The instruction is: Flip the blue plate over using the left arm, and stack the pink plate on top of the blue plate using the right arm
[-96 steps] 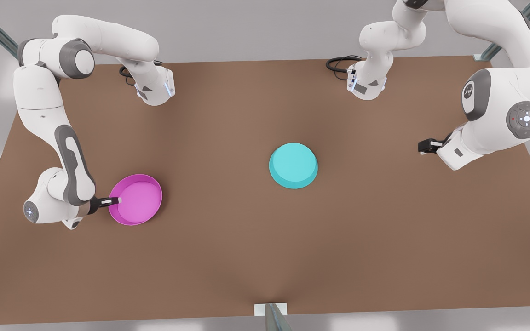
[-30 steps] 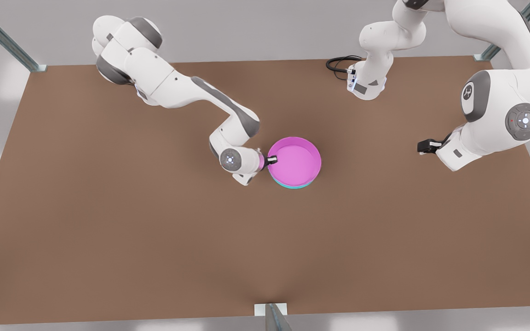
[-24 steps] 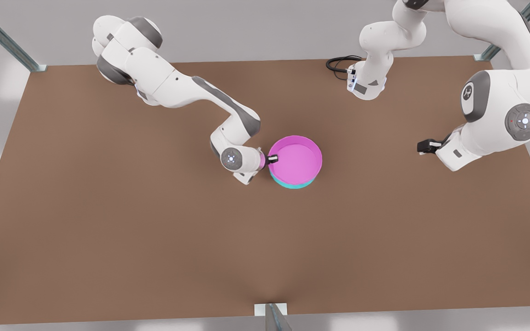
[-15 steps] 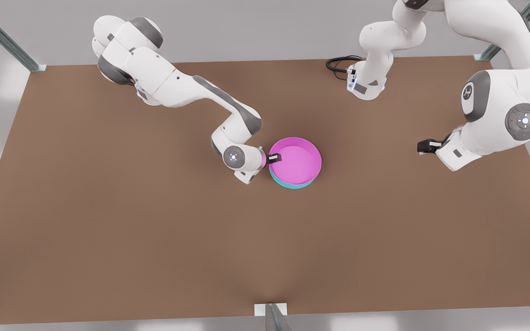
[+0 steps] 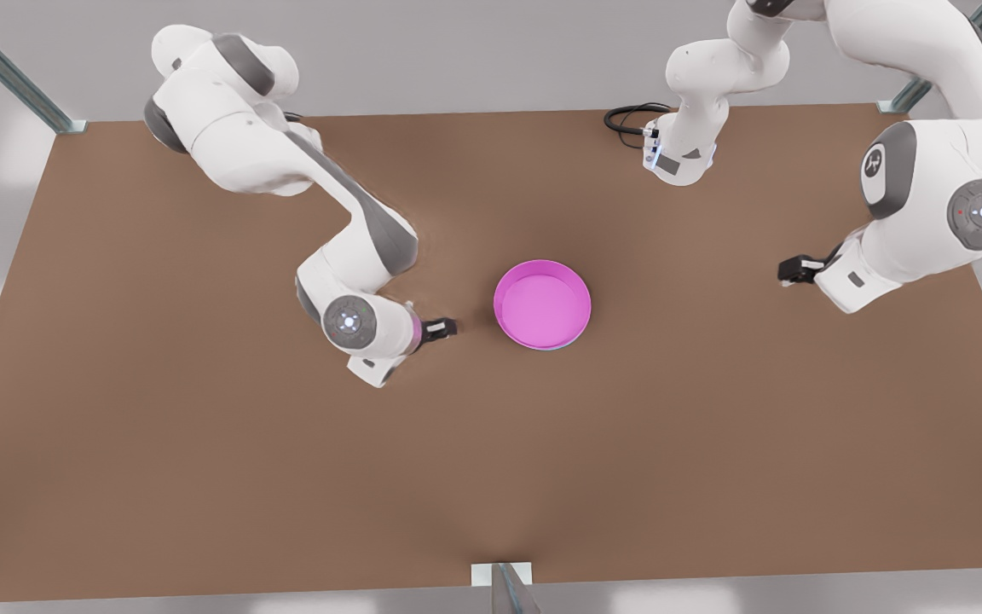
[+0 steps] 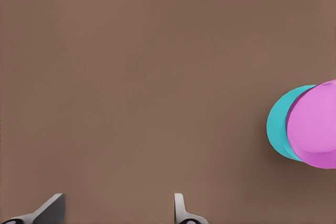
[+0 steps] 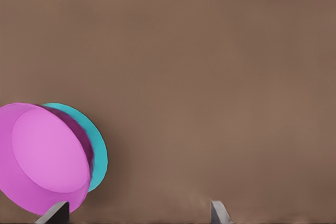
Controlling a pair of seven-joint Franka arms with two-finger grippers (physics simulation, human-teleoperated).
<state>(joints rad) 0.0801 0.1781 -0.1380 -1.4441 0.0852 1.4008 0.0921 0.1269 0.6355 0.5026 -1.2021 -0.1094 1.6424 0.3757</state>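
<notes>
The pink plate (image 5: 542, 304) sits rim up on the blue plate at the table's middle, hiding nearly all of it in the front view. In the wrist views the blue plate (image 6: 278, 124) (image 7: 98, 148) peeks out from under the pink plate (image 6: 315, 129) (image 7: 44, 153). My right gripper (image 5: 447, 326) (image 7: 137, 214) hangs open and empty a short way off, on the stack's side toward the front view's left. My left gripper (image 5: 788, 271) (image 6: 116, 211) waits open and empty far off at the front view's right.
Both arm bases stand at the table's far edge, with a black cable (image 5: 627, 119) coiled by the one at the front view's right. A metal post (image 5: 504, 584) rises at the near edge. Bare brown table (image 5: 201, 477) surrounds the stack.
The right gripper carried the pink plate over the blue plate, let go of its rim and drew back toward the front view's left. The left arm barely shifted.
</notes>
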